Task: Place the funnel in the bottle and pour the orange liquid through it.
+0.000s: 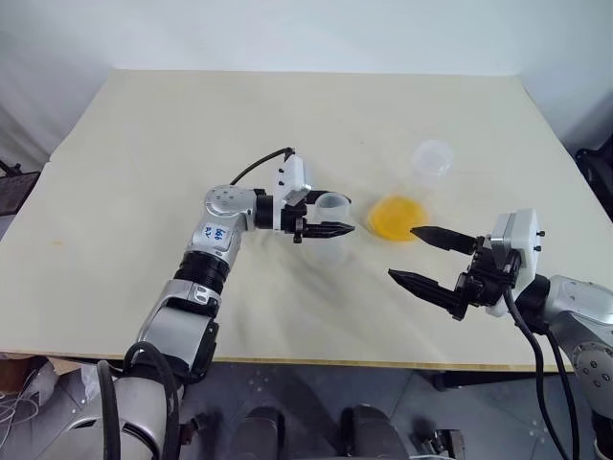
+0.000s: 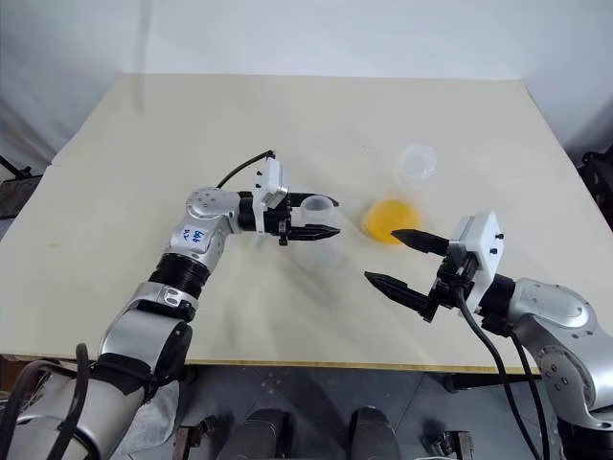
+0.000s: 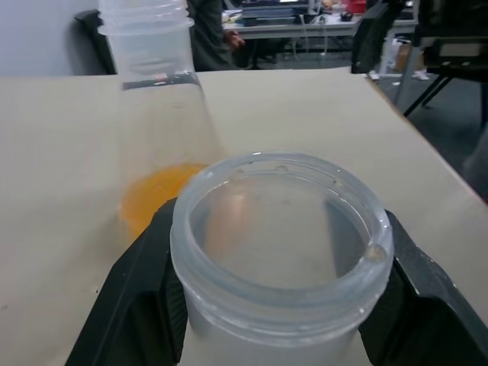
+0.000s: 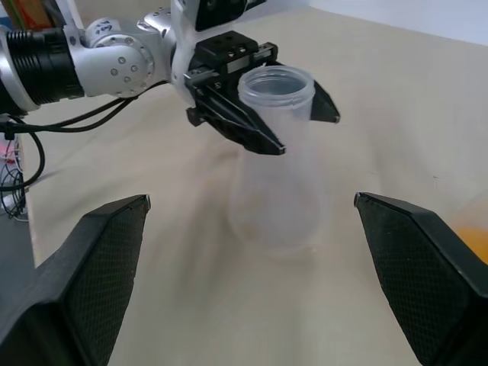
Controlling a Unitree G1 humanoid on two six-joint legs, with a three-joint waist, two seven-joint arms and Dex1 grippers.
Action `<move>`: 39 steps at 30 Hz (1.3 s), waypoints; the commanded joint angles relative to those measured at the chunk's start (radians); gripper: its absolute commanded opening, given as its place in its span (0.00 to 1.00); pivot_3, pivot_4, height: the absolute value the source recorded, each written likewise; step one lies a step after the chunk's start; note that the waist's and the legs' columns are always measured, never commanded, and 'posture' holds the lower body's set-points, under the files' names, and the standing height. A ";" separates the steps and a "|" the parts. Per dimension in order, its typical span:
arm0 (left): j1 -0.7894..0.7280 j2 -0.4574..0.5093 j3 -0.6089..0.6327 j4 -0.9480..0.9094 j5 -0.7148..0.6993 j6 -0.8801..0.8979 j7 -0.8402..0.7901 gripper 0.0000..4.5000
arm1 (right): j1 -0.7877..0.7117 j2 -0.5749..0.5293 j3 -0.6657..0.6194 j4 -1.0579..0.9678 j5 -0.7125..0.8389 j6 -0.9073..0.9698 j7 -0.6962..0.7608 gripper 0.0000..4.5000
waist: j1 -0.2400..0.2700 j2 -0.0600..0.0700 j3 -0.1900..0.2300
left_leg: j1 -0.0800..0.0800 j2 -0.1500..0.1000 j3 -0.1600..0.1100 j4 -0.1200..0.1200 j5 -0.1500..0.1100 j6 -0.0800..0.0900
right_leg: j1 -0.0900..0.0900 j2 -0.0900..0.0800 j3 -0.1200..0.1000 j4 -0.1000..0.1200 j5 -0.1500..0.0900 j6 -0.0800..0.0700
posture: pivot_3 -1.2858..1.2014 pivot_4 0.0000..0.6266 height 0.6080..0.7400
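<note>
— Since you asked about room first: how much of the desk (image 1: 192, 125) is free?

— Most of it. Far half is bare, the left side too; everything sits in the near-middle, well in from every edge.

— Left gripper (image 1: 324, 215)?

— Level, pointing toward the robot's right, fingers (image 3: 133, 305) clamped on the short wide neck of the bottle (image 1: 330, 230). Bottle stands upright on the desk, base down, looks empty – rim round and clear in the left wrist view.

— And the right gripper (image 1: 419, 255)?

— Fingers wide apart, holding nothing, hovering near the front edge on the right. It points toward the bottle; bottle sits centred between its fingertips in the right wrist view, but well apart from them.

— Orange liquid (image 1: 396, 217)?

— Shallow pool in the bottom of the long-necked flask (image 1: 429, 161), just right of the bottle, close but can't tell if they touch. That flask is between the bottle and the desk's right side, just beyond the right gripper's far finger.

— Funnel?

— Can't make it out.
</note>
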 commanded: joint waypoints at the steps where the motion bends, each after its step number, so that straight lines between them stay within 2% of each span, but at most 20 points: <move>1: 0.003 0.007 -0.005 -0.024 0.005 -0.007 -0.013 0.52 | -0.003 -0.018 -0.034 -0.028 -0.002 -0.025 -0.003 1.00 | 0.000 0.000 0.000 | 0.000 0.000 0.000 0.000 0.000 0.000 | 0.000 0.000 0.000 0.000 0.000 0.000 | 0.52 0.24 1.00; 4: -0.004 0.011 -0.002 -0.017 0.008 -0.003 -0.009 0.52 | -0.008 -0.020 -0.031 -0.023 -0.003 -0.026 -0.003 1.00 | 0.000 0.000 0.000 | 0.000 0.000 0.000 0.000 0.000 0.000 | 0.000 0.000 0.000 0.000 0.000 0.000 | 0.52 0.24 1.00; 10: -0.004 0.024 0.009 -0.033 -0.004 0.026 -0.014 0.96 | -0.025 -0.020 -0.026 -0.007 -0.015 -0.030 0.002 1.00 | -0.001 0.000 0.000 | 0.000 0.000 0.000 0.000 0.000 0.000 | 0.000 0.000 0.000 0.000 0.000 0.000 | 0.52 0.24 1.00; 11: -0.002 0.028 0.012 -0.044 -0.010 0.032 -0.020 0.99 | -0.030 -0.021 -0.025 -0.003 -0.017 -0.030 0.004 1.00 | -0.001 0.000 0.000 | 0.000 0.000 0.000 0.000 0.000 0.000 | 0.000 0.000 0.000 0.000 0.000 0.000 | 0.52 0.24 1.00; 15: 0.012 0.052 0.028 -0.109 -0.046 0.071 -0.058 0.99 | -0.046 -0.027 -0.026 0.015 -0.025 -0.033 0.014 1.00 | -0.001 0.000 0.000 | 0.000 0.000 0.000 0.000 0.000 0.000 | 0.000 0.000 0.000 0.000 0.000 0.000 | 0.52 0.24 1.00; 21: 0.072 0.155 0.057 -0.286 -0.104 0.197 -0.089 0.99 | -0.072 -0.051 -0.024 0.055 -0.032 -0.046 0.032 1.00 | -0.005 0.000 0.000 | 0.000 0.002 0.000 0.000 0.000 0.000 | 0.000 0.000 0.000 0.000 0.000 0.000 | 0.52 0.24 1.00; 29: 0.154 0.268 0.114 -0.391 -0.150 0.271 -0.080 0.99 | -0.127 -0.074 0.004 0.123 -0.053 -0.060 0.088 1.00 | -0.003 0.000 0.000 | 0.000 0.002 -0.001 0.000 0.000 0.000 | 0.000 0.000 0.000 0.000 0.000 0.000 | 0.52 0.24 1.00; 34: 0.235 0.380 0.221 -0.461 -0.193 0.318 -0.029 0.99 | -0.150 -0.080 0.015 0.151 -0.061 -0.073 0.143 1.00 | -0.006 0.000 0.000 | 0.000 0.002 -0.002 0.000 0.000 0.000 | 0.000 0.000 0.000 0.000 0.000 0.000 | 0.52 0.24 1.00; 39: 0.388 0.469 0.362 -0.532 -0.200 0.311 0.106 0.99 | -0.167 -0.097 0.063 0.155 -0.112 -0.109 0.194 1.00 | -0.014 0.001 0.000 | 0.000 0.004 -0.001 -0.001 0.000 0.000 | 0.000 0.001 0.001 0.000 0.000 0.000 | 0.52 0.24 1.00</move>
